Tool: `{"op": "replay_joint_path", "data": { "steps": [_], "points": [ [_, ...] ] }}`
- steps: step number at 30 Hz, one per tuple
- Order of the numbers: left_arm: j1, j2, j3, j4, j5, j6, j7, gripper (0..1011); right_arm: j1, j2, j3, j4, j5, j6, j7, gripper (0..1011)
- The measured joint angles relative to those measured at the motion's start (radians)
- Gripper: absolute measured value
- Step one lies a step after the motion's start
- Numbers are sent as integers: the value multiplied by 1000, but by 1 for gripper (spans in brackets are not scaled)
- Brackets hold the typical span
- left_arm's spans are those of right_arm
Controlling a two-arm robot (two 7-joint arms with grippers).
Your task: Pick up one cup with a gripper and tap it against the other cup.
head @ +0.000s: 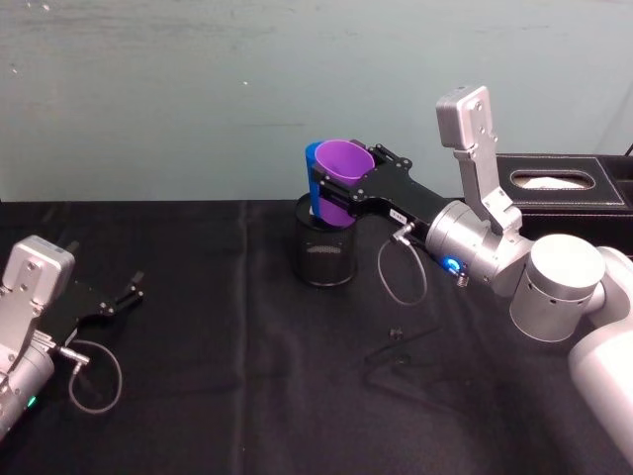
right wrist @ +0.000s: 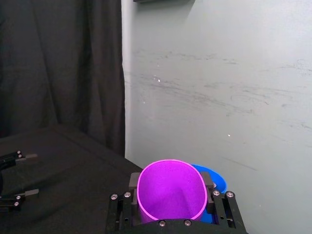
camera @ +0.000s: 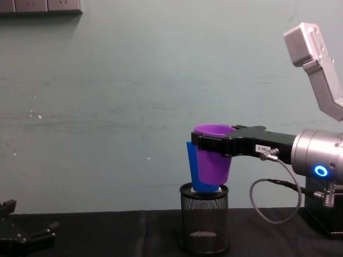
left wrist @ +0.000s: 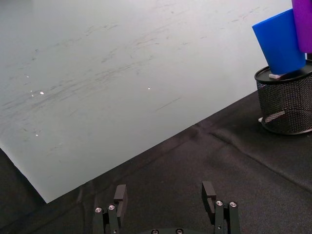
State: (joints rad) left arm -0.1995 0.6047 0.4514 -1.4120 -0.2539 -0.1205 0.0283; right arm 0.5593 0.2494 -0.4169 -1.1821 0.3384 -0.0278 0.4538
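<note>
Purple plastic fills the right pincer (head: 348, 176): its flat black fingers (right wrist: 209, 181) are clamped on either side of the purple cup (head: 344, 161) just below the rim, and the cup hangs upright and mouth-up, clear of the tabletop (head: 218, 396). From the chest view the purple cup (camera: 213, 158) hangs directly over the black wire-mesh holder (camera: 203, 219), its base about level with the holder's rim. The blue cup (head: 313, 176) stands on top of that wire-mesh holder (head: 326, 255), leaning a little, with its upper part rising well above the mesh. The two cups are side by side, the purple one on the blue one's right and pressed close to it; they look to be touching, though the exact contact line is hidden. In the right wrist view the blue cup's rim (right wrist: 215, 176) peeks out from behind the purple cup (right wrist: 170, 191).

Off to the robot's left, the left pincer (head: 131, 289) rests low near the black-draped tabletop, well apart from the cups, its fingers (left wrist: 120, 193) spread and holding nothing. A black box (head: 564, 180) sits at the back right against the pale green wall (head: 198, 89).
</note>
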Motion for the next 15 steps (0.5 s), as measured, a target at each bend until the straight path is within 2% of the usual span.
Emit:
{"op": "replay_joint_path", "data": {
  "steps": [15],
  "points": [
    [0, 0, 0, 0, 0, 0, 0, 1000, 0, 0, 0, 0, 0, 0, 0, 741]
  ]
}}
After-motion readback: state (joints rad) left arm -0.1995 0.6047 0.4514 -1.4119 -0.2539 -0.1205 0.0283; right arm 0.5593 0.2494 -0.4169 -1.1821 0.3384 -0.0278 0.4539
